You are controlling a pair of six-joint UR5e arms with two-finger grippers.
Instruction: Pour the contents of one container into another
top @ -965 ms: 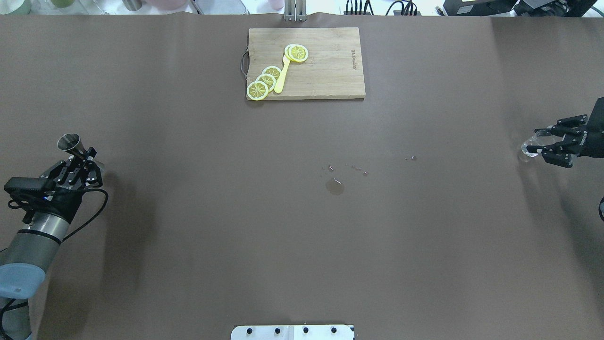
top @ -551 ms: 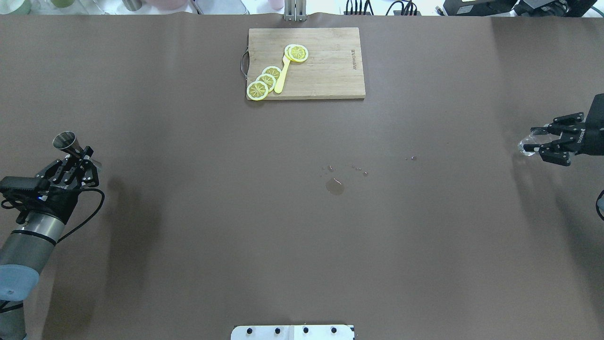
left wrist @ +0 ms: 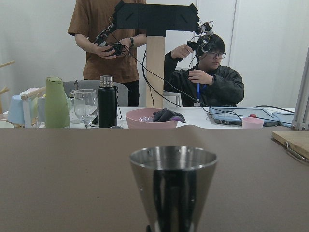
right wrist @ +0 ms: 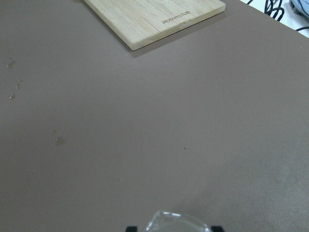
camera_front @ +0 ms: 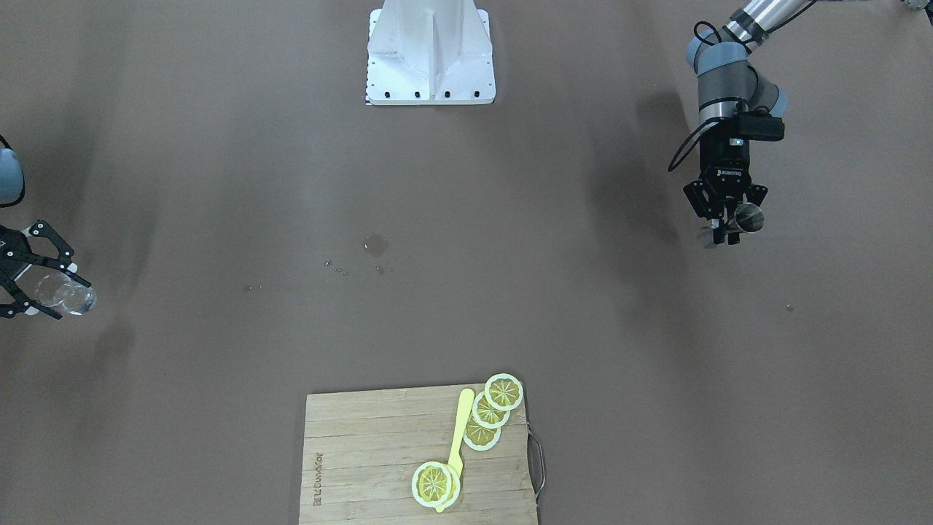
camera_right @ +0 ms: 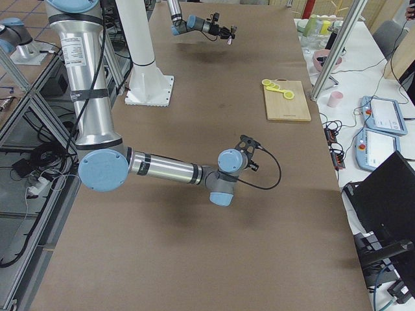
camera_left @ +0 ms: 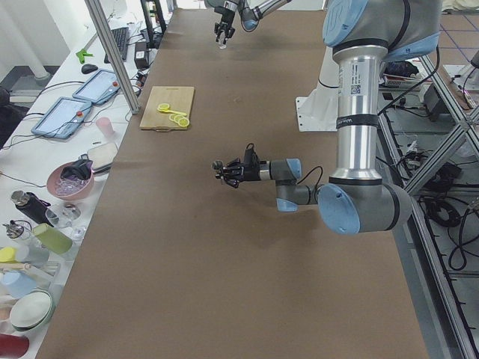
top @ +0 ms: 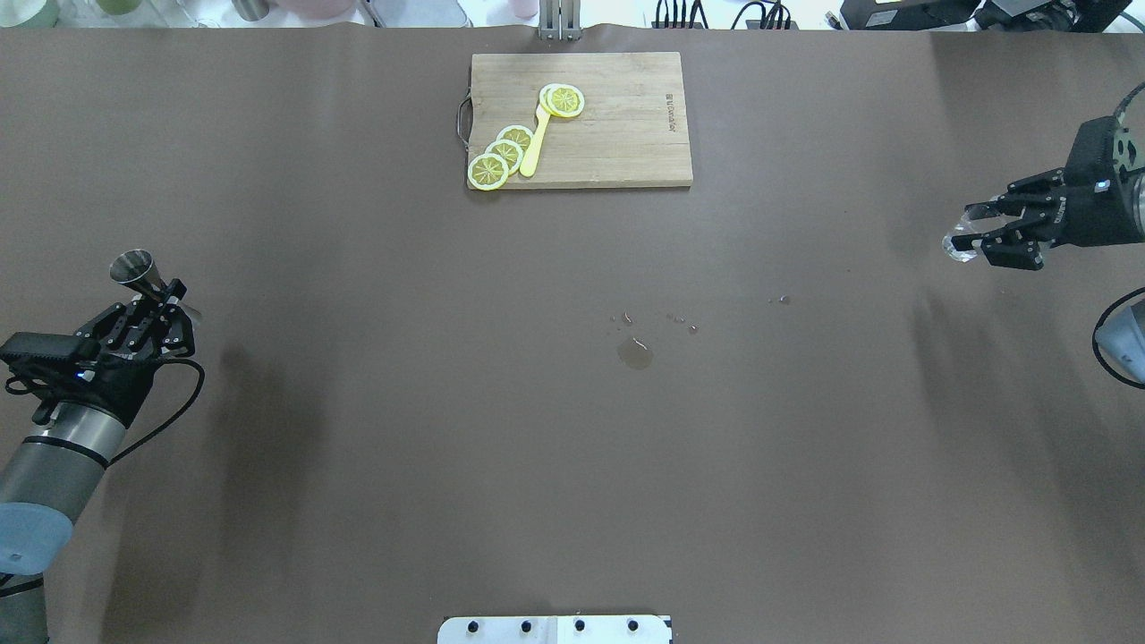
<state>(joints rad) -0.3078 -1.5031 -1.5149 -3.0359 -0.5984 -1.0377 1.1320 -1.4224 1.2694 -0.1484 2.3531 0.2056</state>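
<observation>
A steel conical measuring cup is held above the table's left side with my left gripper shut on its waist. The left wrist view shows its open mouth upright, close to the camera. In the front-facing view the cup and left gripper are on the right. A clear glass is held tilted above the table's right side, and my right gripper is shut on it. The front-facing view has the same glass at its left edge. Only its rim shows in the right wrist view.
A wooden cutting board with lemon slices and a yellow utensil lies at the far middle. A small puddle and some drops mark the table's centre. Two people and drinkware stand beyond the far edge in the left wrist view.
My right gripper has carried the glass farther from the robot and a little toward the centre. The left gripper with the steel cup has barely shifted.
</observation>
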